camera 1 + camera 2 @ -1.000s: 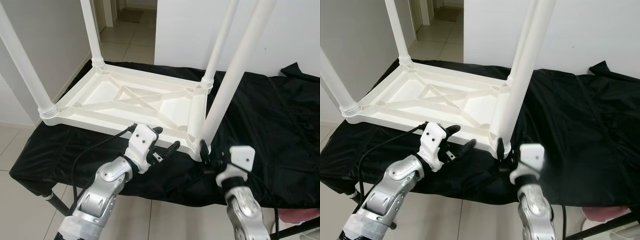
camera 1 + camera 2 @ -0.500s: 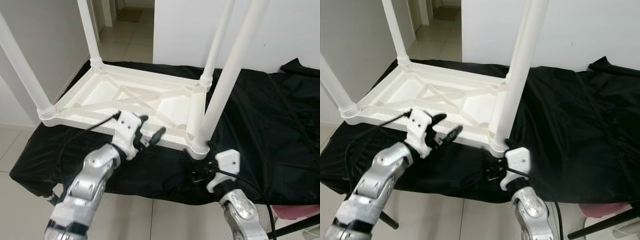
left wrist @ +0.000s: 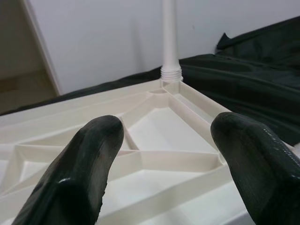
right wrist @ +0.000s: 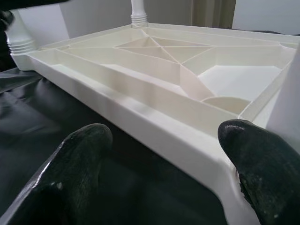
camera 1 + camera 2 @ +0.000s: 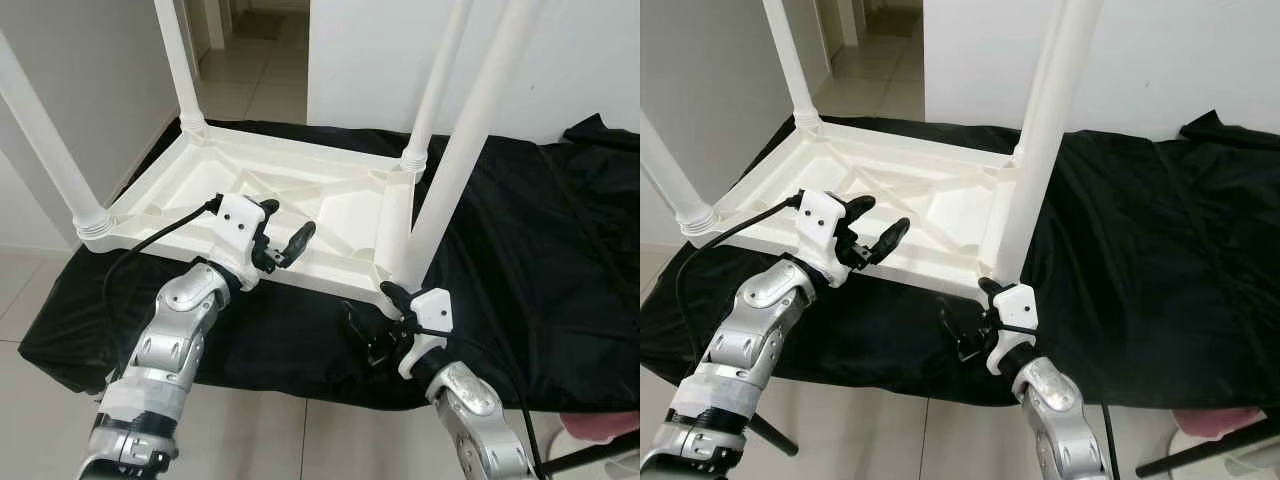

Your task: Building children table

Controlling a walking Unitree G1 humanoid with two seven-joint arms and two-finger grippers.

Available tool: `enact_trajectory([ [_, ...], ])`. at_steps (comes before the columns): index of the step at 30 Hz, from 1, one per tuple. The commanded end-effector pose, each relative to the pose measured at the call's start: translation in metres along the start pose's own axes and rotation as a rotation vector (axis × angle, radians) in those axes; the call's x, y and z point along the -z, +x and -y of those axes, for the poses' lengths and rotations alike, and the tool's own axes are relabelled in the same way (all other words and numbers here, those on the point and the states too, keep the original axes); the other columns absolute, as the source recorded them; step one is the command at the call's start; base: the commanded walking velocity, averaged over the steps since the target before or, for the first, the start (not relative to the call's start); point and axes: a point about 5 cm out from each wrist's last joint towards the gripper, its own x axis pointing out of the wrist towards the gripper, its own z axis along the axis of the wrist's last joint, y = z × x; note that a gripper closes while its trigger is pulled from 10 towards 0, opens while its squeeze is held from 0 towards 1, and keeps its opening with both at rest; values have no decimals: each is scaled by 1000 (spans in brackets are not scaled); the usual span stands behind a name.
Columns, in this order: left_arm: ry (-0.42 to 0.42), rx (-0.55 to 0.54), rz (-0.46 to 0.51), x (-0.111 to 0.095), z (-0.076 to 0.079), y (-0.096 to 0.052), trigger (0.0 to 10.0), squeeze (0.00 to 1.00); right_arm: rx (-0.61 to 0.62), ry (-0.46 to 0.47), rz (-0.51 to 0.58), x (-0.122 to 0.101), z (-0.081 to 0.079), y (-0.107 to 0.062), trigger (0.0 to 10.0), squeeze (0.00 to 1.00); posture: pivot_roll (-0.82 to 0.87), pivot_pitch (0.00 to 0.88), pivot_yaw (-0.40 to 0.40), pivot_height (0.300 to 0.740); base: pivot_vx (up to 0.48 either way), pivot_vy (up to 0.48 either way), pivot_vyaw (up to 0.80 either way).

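A white plastic children's table (image 5: 340, 205) lies upside down on a black cloth (image 5: 520, 250), and its four legs stand up from the corners. My left gripper (image 5: 285, 225) hovers open over the table's near rim, with nothing between its fingers (image 3: 89, 164). My right gripper (image 5: 372, 310) is open low over the cloth, just in front of the near right corner where a leg (image 5: 450, 170) is seated. In the right wrist view its fingertips (image 4: 253, 154) frame the table's near rim and ribbed underside (image 4: 154, 51), holding nothing.
The cloth-covered surface ends close in front of me, with tiled floor (image 5: 40, 400) below. A white wall (image 5: 380, 60) stands behind, and a doorway (image 5: 250, 40) opens at the back left. The cloth bunches at the back right (image 5: 600, 140).
My left gripper has risen from the cloth before the near rim to above it. My right gripper has moved from beside the near right leg's base, dropped lower and turned left.
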Motion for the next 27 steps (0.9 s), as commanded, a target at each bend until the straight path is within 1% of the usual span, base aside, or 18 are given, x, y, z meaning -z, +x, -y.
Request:
enact_trajectory([
  [1,3,-119,5,0,-8,1,10000,0,13,22,4,2,7,6,10000,0,16,27,25,740,0,0,0],
  [5,-6,-93,4,1,-3,3,10000,0,14,33,8,2,10,11,10000,0,17,25,27,740,0,0,0],
  [9,-11,-68,-7,6,3,5,10000,0,67,69,45,-2,12,19,10000,0,18,23,25,740,0,0,0],
  [14,-15,-72,-15,10,4,7,10000,0,105,95,57,-1,10,24,10000,0,17,26,20,740,0,0,0],
  [15,-37,-89,-25,15,8,11,10000,0,116,133,77,0,1,32,10000,0,17,27,19,740,0,0,0],
  [17,-47,-85,-28,17,14,14,10000,0,97,149,96,-3,-8,39,10000,0,12,27,20,740,0,0,0],
  [19,-47,-81,-27,17,16,15,10000,0,91,149,100,-3,-11,40,10000,0,12,27,20,740,0,0,0],
  [20,-47,-81,-27,17,16,15,10000,0,91,149,100,-3,-11,40,10000,0,12,27,20,740,0,0,0],
  [22,-47,-97,-27,17,14,17,10000,0,115,158,107,-3,-9,46,10000,0,7,30,25,740,0,0,0],
  [25,-41,-113,-29,16,10,18,10000,0,158,174,114,-4,-4,47,10000,0,10,32,23,740,0,0,0],
  [26,-32,-129,-32,16,7,18,10000,0,193,179,116,-3,0,47,10000,0,7,36,26,740,0,0,0],
  [27,-32,-129,-32,16,7,18,10000,0,193,179,116,-3,0,47,10000,0,7,36,26,740,0,0,0],
])
